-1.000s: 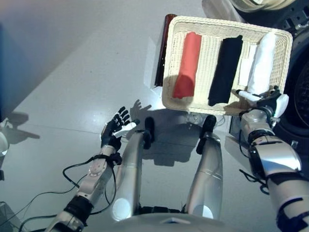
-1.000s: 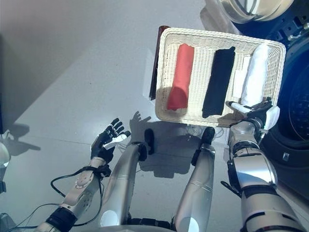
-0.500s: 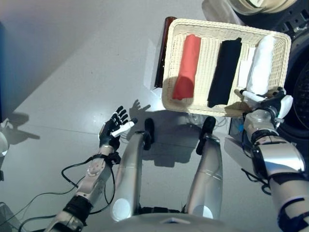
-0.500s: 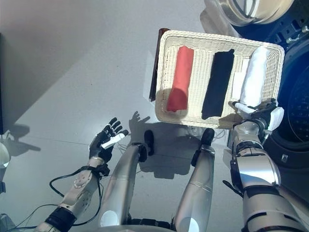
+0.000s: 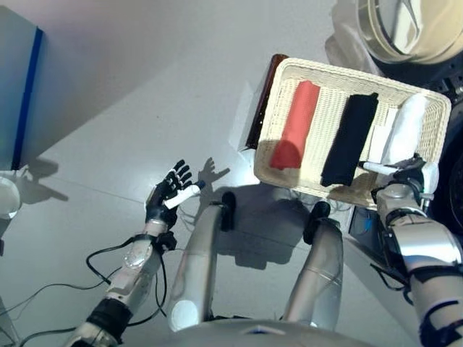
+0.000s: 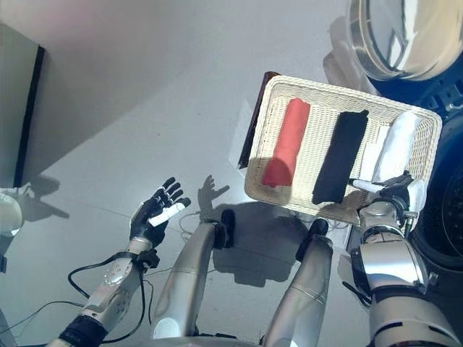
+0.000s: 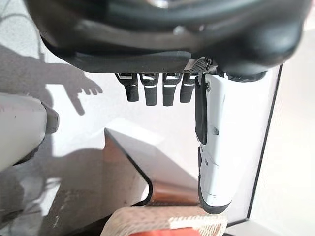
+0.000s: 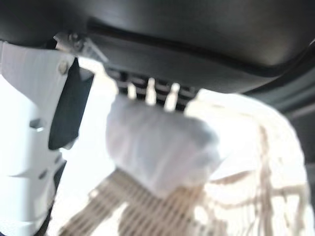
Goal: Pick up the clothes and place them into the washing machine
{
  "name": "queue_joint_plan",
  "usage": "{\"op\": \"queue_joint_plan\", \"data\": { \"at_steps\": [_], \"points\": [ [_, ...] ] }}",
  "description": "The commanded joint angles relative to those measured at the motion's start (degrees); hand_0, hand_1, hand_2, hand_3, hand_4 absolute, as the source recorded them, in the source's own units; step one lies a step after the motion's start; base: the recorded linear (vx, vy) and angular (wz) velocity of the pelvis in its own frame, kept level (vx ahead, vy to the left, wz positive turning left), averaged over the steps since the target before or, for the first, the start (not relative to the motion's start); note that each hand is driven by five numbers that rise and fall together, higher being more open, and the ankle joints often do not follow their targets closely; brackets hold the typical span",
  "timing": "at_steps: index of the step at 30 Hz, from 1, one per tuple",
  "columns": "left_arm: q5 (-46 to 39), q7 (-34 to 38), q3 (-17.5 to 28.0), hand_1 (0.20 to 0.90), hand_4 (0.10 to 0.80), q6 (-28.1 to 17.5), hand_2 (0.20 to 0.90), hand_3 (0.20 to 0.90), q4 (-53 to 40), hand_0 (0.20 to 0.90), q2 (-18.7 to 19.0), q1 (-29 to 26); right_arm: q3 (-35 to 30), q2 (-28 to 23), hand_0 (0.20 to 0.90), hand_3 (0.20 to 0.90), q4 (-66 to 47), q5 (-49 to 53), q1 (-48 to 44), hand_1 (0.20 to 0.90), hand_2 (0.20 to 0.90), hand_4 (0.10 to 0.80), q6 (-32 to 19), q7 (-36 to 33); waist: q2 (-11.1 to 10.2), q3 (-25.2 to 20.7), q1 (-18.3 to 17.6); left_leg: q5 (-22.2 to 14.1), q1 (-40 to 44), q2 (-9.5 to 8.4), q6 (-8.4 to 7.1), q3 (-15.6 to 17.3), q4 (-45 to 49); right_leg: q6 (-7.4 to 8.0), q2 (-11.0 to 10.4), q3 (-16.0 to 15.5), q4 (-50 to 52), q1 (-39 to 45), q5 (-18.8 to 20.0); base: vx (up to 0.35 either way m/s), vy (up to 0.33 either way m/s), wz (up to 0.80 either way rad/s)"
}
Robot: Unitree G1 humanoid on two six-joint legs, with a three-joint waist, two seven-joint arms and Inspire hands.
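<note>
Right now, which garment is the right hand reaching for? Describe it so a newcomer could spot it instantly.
Find the pale wicker basket on the wooden stand beside the washing machine. Three rolled garments lie side by side in it. The one under the right hand is the white roll, next to the black roll, farthest from the red roll.

3 rolled cloths (image 5: pixel 350 139) in basket (image 5: pixel 289 72), washer (image 5: pixel 405 29) behind.

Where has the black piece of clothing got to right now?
The black cloth lies rolled in the middle of the wicker basket on the robot's right, between the red cloth and the white cloth.
</note>
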Motion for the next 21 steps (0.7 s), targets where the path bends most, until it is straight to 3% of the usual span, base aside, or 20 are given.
{"op": "queue_joint_plan", "data": {
  "at_steps": [1, 2, 3, 14, 21],
  "points": [
    [0.0, -1.1, 3.0, 0.900, 0.800, -3.6, 0.900, 0.900, -6.7, 0.900, 1.8, 3.1, 1.3, -4.0, 0.568, 0.568, -0.6, -1.7, 3.3, 0.568, 0.568, 0.563, 1.2, 1.9, 1.7, -1.0, 0.9, 1.5, -1.0, 3.27, -6.70, -4.7, -0.9, -1.69, -0.2, 2.3, 1.4, 0.7, -1.7, 0.000, 0.000, 0.00],
    [-0.1, -1.3, 3.1, 0.900, 0.800, -3.4, 0.900, 0.900, -6.3, 0.900, 1.7, 3.1, 1.1, -3.8, 0.304, 0.304, -0.4, -2.0, 3.7, 0.304, 0.304, 0.375, 1.4, 1.9, 1.7, -1.0, 1.0, 1.4, -1.1, 3.22, -6.66, -4.7, -0.7, -1.69, -0.3, 2.4, 1.6, 0.5, -1.8, 0.000, 0.000, 0.00],
    [-0.1, -1.4, 3.1, 0.900, 0.800, -3.3, 0.900, 0.900, -6.1, 0.900, 1.7, 3.2, 1.1, -3.4, 0.200, 0.200, -0.2, -2.4, 3.9, 0.200, 0.200, 0.300, 1.7, 2.3, 1.7, -1.0, 1.2, 1.3, -1.3, 3.20, -6.56, -4.7, -0.5, -1.72, -0.3, 2.4, 1.8, 0.2, -1.9, 0.000, 0.000, 0.00],
    [0.8, -1.2, 4.2, 0.900, 0.800, -2.2, 0.900, 0.900, -6.4, 0.900, 1.9, 3.1, 0.7, -2.3, 0.200, 0.200, 2.9, -6.1, 4.1, 0.200, 0.200, 0.300, 5.5, 2.8, 1.6, -2.1, 1.9, 0.7, -3.0, 2.73, -5.96, -4.5, 0.5, -1.60, -0.8, 3.1, 2.5, -1.4, -2.3, 0.000, 0.002, 0.00],
    [0.7, -0.9, 5.4, 0.900, 0.800, -1.7, 0.900, 0.900, -6.0, 0.900, 1.7, 3.8, -1.6, -2.6, 0.200, 0.200, 2.0, -2.4, 4.1, 0.200, 0.200, 0.300, 4.5, 2.3, 1.0, -2.8, 1.5, 0.5, -2.9, 3.12, -5.85, -4.5, 0.6, -1.65, -0.6, 3.2, 2.5, -1.7, -2.2, 0.000, 0.000, 0.00]
  ]
}}
